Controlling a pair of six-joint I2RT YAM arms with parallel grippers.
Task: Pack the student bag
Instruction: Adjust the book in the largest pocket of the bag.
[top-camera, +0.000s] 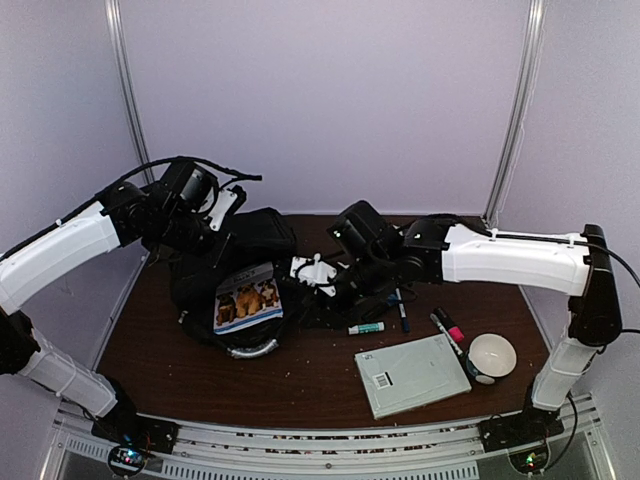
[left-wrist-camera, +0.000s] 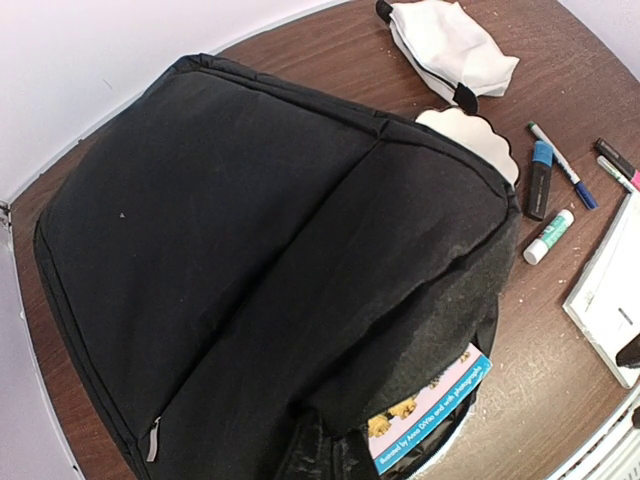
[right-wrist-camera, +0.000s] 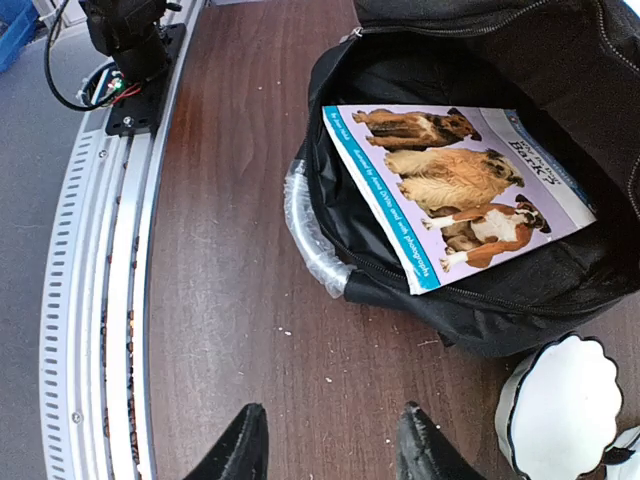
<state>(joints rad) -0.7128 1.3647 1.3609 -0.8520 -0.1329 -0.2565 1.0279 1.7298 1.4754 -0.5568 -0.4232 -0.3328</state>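
Left tool (top-camera: 220, 214) is clamped shut at the far-left top of the student bag (top-camera: 255, 238), which lies left of centre on the desk (top-camera: 310, 375), dog book (top-camera: 247, 298) showing in its mouth. Right tool (right-wrist-camera: 332, 418) hovers just beside it, fingers parted, empty.

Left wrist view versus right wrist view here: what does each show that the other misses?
Only the left wrist: the closed outside of the black fabric backpack, a white-and-green glue stick, a blue-capped black marker, a white fabric pouch. Only the right wrist: the full cover of the dog-picture book, the silvery curved handle, the right pincer, open and empty. Both: backpack, book, white scalloped dish, brown wooden table.
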